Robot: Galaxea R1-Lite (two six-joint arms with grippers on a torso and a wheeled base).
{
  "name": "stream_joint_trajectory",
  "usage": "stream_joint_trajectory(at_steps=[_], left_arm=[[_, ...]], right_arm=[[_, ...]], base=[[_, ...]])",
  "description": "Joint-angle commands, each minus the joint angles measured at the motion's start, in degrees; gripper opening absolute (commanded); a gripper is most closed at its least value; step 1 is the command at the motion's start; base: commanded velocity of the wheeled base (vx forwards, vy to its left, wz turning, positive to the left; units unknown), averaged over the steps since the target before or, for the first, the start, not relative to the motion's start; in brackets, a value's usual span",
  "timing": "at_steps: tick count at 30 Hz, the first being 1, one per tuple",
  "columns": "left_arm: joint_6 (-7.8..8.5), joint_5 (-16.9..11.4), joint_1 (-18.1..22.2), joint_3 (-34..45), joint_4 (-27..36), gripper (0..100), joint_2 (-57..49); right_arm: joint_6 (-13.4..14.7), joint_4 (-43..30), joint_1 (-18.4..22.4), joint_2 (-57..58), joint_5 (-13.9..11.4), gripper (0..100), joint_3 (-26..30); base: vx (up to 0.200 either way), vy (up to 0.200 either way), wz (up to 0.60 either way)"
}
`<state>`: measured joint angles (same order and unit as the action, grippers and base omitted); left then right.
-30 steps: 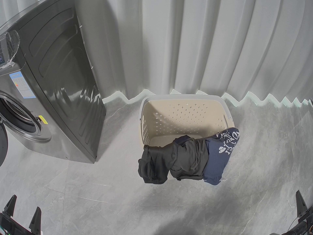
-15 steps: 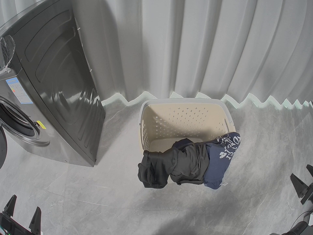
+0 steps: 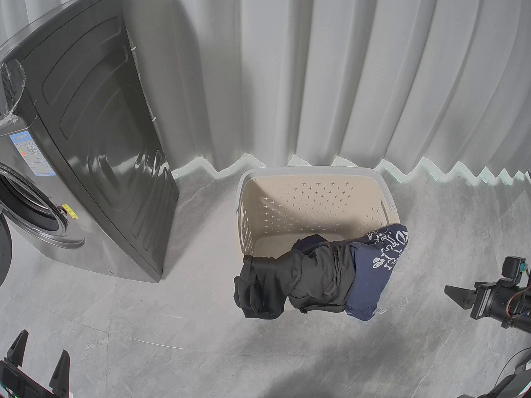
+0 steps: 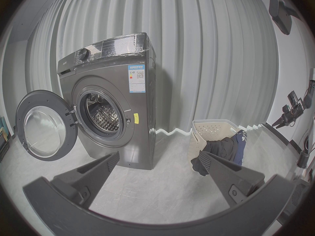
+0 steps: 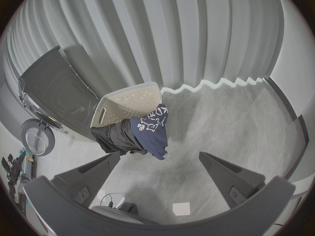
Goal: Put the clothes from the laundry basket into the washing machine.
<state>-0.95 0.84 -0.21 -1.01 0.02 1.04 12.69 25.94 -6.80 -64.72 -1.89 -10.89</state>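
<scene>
1. Pale grey marbled floor [image 3: 166, 316] runs back to a white pleated curtain [image 3: 332, 56] that closes off the far side of the room.
2. Two pieces of clothing hang over the near rim of the laundry basket [image 3: 310, 171]: a black garment [image 3: 293, 280] and a navy garment [image 3: 376, 272] with white print. They touch each other, the black one on the robot's left. Both spill down the outside of the basket wall toward the floor, and part of each lies inside.
3. The basket is cream-coloured with perforated walls. It stands upright on the floor, just in front of the curtain.
4. To the robot's left of the basket stands the dark grey washing machine [image 3: 94, 139], with a strip of floor between the two. Its round door [image 4: 44, 130] is swung wide open, and the steel drum [image 4: 103, 115] shows through the opening.
5. The left gripper [image 4: 158, 154] sits low at the robot's near left, well apart from the basket and facing the front of the machine. Its jaws are spread wide with nothing between them.
6. The right gripper [image 5: 158, 154] hangs above the floor to the robot's right of the basket, apart from it and pointing toward the draped clothes. Its jaws are also spread wide and hold nothing.
</scene>
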Motion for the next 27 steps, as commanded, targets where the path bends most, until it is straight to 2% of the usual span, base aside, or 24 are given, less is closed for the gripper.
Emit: stream_joint_trajectory(at_steps=[1, 4, 6, 7, 19, 27], left_arm=[[-0.02, 0.04, 0.03, 0.92, -0.02, 100, -0.95], [-0.02, 0.04, 0.03, 0.92, -0.02, 100, -0.95], [-0.02, 0.04, 0.03, 0.92, -0.02, 100, -0.95], [-0.02, 0.04, 0.03, 0.92, -0.02, 100, -0.95], [-0.1, 0.04, 0.03, 0.92, 0.06, 100, -0.95], [-0.1, 0.04, 0.03, 0.92, 0.06, 100, -0.95]], right_arm=[[1.2, 4.56, -0.58, -12.01, -0.13, 100, 0.08], [2.34, 8.42, -0.67, -16.67, -1.1, 100, -0.01], [2.34, 8.42, -0.67, -16.67, -1.1, 100, -0.01], [3.31, 12.12, -0.76, -22.29, -1.98, 100, -0.28], [4.18, 25.3, -5.77, -38.2, -1.54, 100, -0.98], [3.83, 42.0, -8.4, -48.83, -0.92, 100, -1.68]], base=[[0.0, 0.0, 0.0], [0.0, 0.0, 0.0], [0.0, 0.0, 0.0], [0.0, 0.0, 0.0], [0.0, 0.0, 0.0], [0.0, 0.0, 0.0]])
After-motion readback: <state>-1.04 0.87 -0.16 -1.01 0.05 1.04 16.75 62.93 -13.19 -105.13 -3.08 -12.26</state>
